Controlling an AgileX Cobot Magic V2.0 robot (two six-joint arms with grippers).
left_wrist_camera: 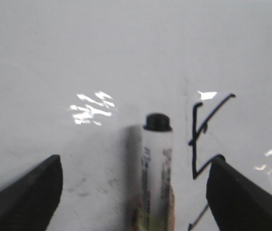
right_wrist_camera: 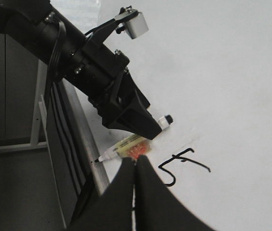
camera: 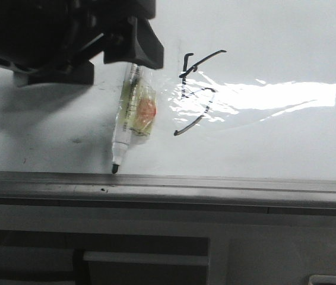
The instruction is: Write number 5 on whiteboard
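The whiteboard [camera: 275, 47] is glossy white, with a black hand-drawn number 5 [camera: 195, 95] on it. A white marker [camera: 126, 119] with yellowish tape and an orange patch lies on the board, its black tip at the grey edge rail [camera: 215, 187]. My left gripper [camera: 105, 62] is open above the marker's rear end. In the left wrist view the marker [left_wrist_camera: 156, 163] lies between the spread fingers, touched by neither, with the 5 [left_wrist_camera: 203, 139] beside it. My right gripper [right_wrist_camera: 136, 159] is shut and empty, hovering off the board near the marker [right_wrist_camera: 126, 148] and the 5 [right_wrist_camera: 181, 166].
A grey panel with rectangular recesses [camera: 144, 261] lies below the rail. Strong glare [camera: 275, 95] crosses the board right of the 5. Faint grey smudges [left_wrist_camera: 78, 185] mark the board. The left arm [right_wrist_camera: 92, 62] reaches over the board's edge rail [right_wrist_camera: 85, 139].
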